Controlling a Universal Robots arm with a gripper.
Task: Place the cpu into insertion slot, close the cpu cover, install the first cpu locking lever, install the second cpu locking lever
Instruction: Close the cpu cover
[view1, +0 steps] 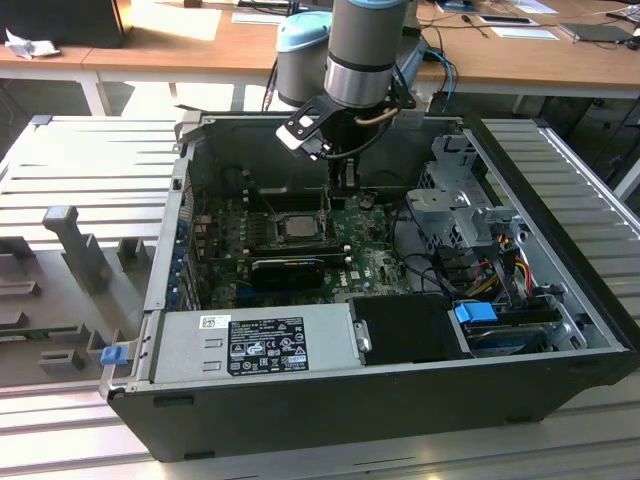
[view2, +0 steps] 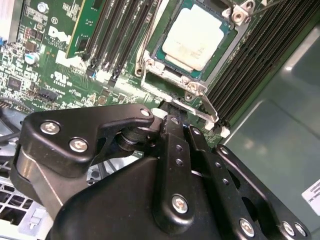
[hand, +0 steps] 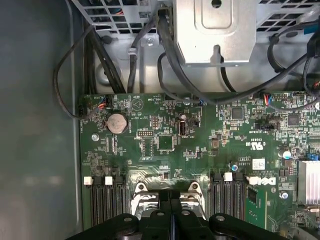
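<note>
The cpu (view2: 196, 37), a pale silvery square, lies in the insertion slot (view2: 167, 75) on the green motherboard (hand: 165, 145); the exterior view has the cpu (view1: 297, 225) mid-board. The cpu cover (view2: 150, 60), a thin metal frame, stands open at the side of the socket. A thin metal lever (view2: 210, 107) runs along one side of the socket; whether it is latched I cannot tell. My gripper (view2: 169, 111) hangs just beside the socket's edge, fingers shut together with nothing visible between them. Both the first wrist view, with the gripper (hand: 171, 202), and the exterior view, with the gripper (view1: 340, 182), place it over the board.
Black memory slots (view2: 112, 35) flank the socket on both sides. The open computer case (view1: 400, 400) holds a power supply (view1: 255, 345) at the front and a drive cage with cables (view1: 470, 225) on the exterior view's right. A black card (view1: 290, 268) lies below the socket.
</note>
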